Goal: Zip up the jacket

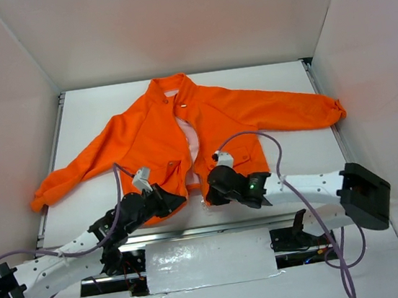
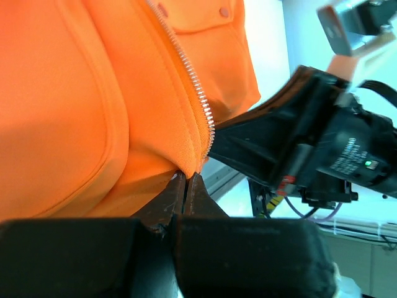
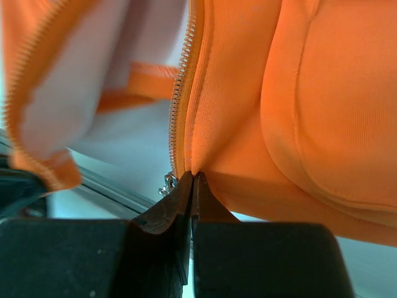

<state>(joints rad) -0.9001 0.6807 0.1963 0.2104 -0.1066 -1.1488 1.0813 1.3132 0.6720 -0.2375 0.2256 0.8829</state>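
Two grippers pinch the bottom hem of the jacket (image 1: 155, 134), one on each side of the open front. It lies flat on the white table (image 1: 285, 80), with the collar toward the far edge, the hem at the near edge, and the sleeves spread toward the left and right edges. The right-side cuff ends close to the right edge. The front is unzipped and the panels are parted down the middle, showing pale lining. The left gripper (image 2: 187, 179) has its jaws clamped shut on the hem corner of its panel, right at the lower end of the zipper teeth (image 2: 193, 84), and the fabric bulges up from the pinch. The right gripper (image 3: 193, 177) also has its jaws closed tight on the hem corner of the other panel, just beside that panel's row of teeth. A small metal slider (image 3: 167, 184) sits at the bottom of that row, next to the fingertips. In the top view both grippers sit near each other at the middle of the near edge, and the two hem corners are close but not joined. A purple cable (image 1: 275, 147) loops over the jacket's lower right part. In the left wrist view the right gripper's black body, with a green light, is close by.
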